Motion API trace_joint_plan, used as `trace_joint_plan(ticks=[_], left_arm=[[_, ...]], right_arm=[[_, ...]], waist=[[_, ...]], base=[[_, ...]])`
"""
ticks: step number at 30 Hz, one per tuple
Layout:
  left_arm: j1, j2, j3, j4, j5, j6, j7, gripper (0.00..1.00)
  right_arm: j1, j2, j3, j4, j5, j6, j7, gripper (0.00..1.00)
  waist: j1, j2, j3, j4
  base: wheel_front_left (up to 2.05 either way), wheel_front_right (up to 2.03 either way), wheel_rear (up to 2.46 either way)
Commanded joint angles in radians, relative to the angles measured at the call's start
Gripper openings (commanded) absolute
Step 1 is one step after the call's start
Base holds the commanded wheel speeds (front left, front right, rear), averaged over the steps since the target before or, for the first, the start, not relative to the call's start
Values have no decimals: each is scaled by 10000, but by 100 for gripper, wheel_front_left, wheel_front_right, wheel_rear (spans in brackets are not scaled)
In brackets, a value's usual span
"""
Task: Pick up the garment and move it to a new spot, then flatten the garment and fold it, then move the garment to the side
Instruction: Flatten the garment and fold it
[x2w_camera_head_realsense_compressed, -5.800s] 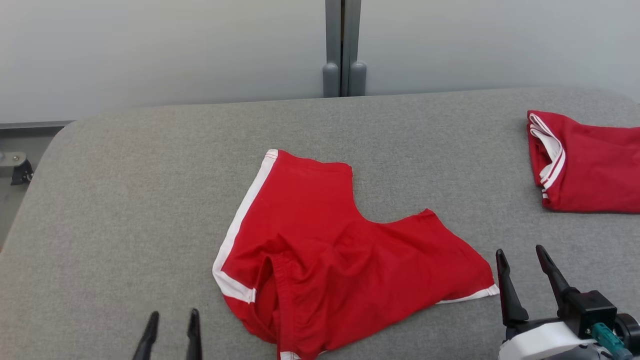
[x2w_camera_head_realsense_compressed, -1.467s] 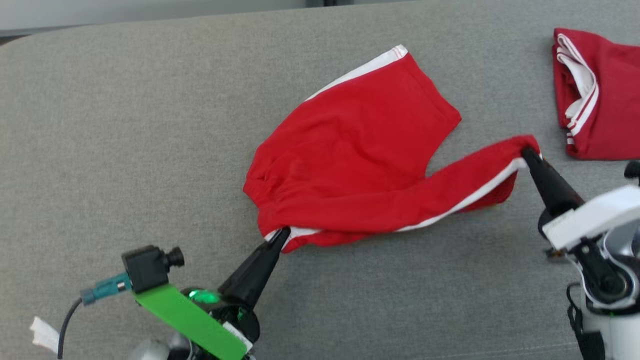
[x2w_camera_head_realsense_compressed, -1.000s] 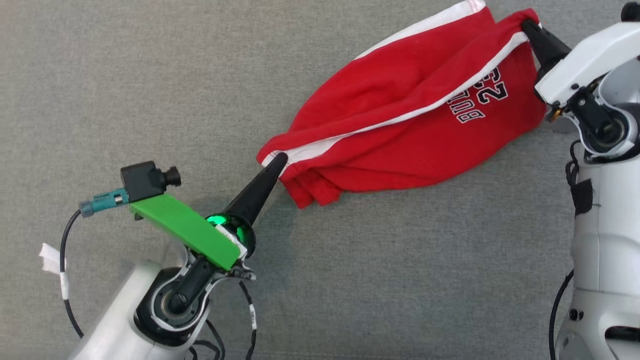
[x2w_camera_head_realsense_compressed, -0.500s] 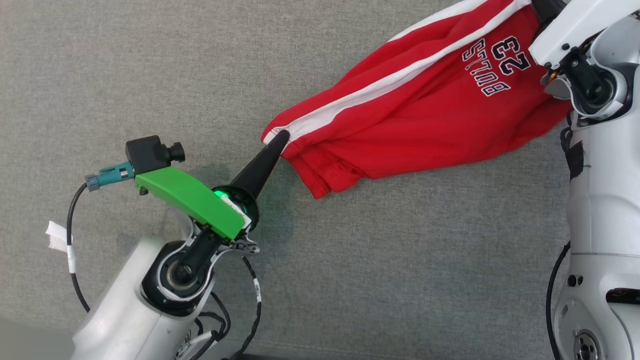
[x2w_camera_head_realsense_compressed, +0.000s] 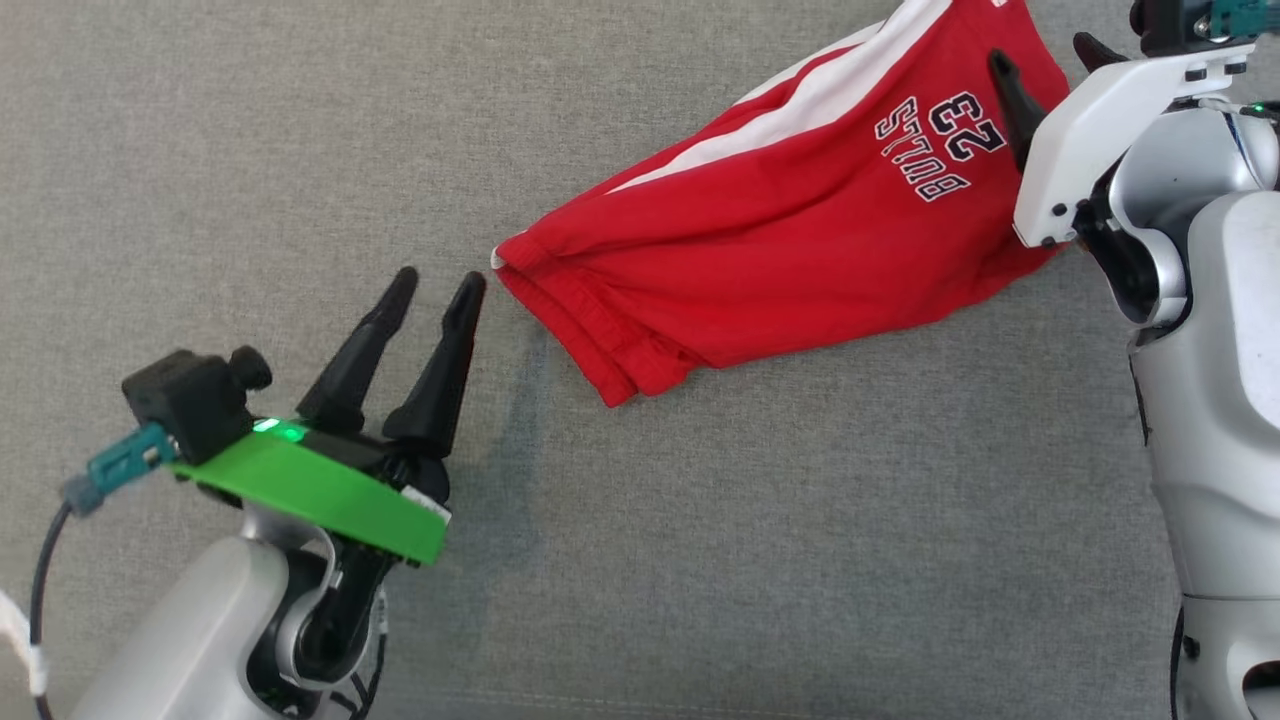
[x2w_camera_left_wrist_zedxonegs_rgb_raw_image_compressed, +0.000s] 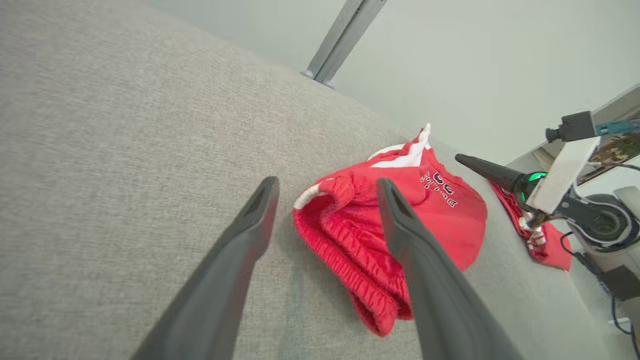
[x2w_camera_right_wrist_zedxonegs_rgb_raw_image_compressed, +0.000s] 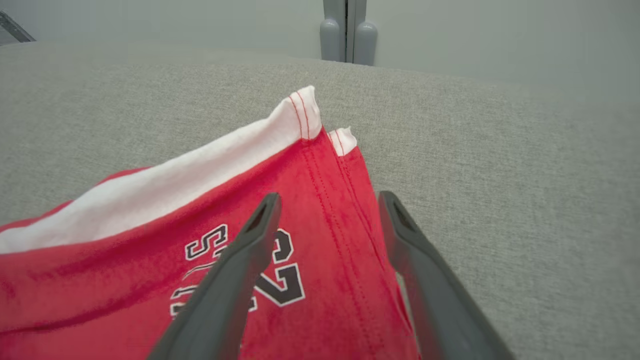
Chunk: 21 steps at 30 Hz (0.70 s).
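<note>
The garment (x2w_camera_head_realsense_compressed: 780, 230) is a pair of red shorts with a white side stripe and a "BULLS 23" print. It lies loose on the grey padded table (x2w_camera_head_realsense_compressed: 700, 560), its waistband end pointing to the left. My left gripper (x2w_camera_head_realsense_compressed: 440, 282) is open a little left of the waistband corner and touches nothing. In the left wrist view the waistband (x2w_camera_left_wrist_zedxonegs_rgb_raw_image_compressed: 345, 230) lies just beyond the left gripper (x2w_camera_left_wrist_zedxonegs_rgb_raw_image_compressed: 326, 184). My right gripper (x2w_camera_head_realsense_compressed: 1040, 50) is open above the printed leg end. In the right wrist view the right gripper (x2w_camera_right_wrist_zedxonegs_rgb_raw_image_compressed: 330, 197) straddles the leg seam of the garment (x2w_camera_right_wrist_zedxonegs_rgb_raw_image_compressed: 100, 280) without holding it.
A second red piece of clothing (x2w_camera_left_wrist_zedxonegs_rgb_raw_image_compressed: 552, 247) lies beyond my right arm (x2w_camera_left_wrist_zedxonegs_rgb_raw_image_compressed: 565, 165) in the left wrist view. A grey wall with a vertical post (x2w_camera_right_wrist_zedxonegs_rgb_raw_image_compressed: 346, 30) runs behind the table's far edge. My right arm's white body (x2w_camera_head_realsense_compressed: 1220, 400) stands along the right side.
Both grippers have opened and let go of the garment, which now lies slack on the table. The left gripper has drawn back from the waistband corner.
</note>
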Motion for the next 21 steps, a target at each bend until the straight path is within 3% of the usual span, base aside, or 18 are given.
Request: trace_joint_plan(ticks=[1,7,14,21], left_arm=[[271,89,-96,-26,602,183,-434,100],[797,-449,-84,-13,2273,407,-1194,100],[1473,-1823,880,62,4466,-271,-1243,100],[2388,-2905,2215,482,5620,-1137,-1245,100]], right_arm=[[59,-148,201,-143,-224,-3,61,100],[-357,-578,680,249,-853,-3,424,100],[-570,-911,191,1495,-1656,-5,572,100],[-106,-761,-735,2515,-1640,-9,988,100]], waist=[[0,0,-53,-28],[0,0,-28,281],[0,0,21,848],[0,0,-140,992]], base=[[0,0,0],[0,0,0],[0,0,0],[0,0,0]])
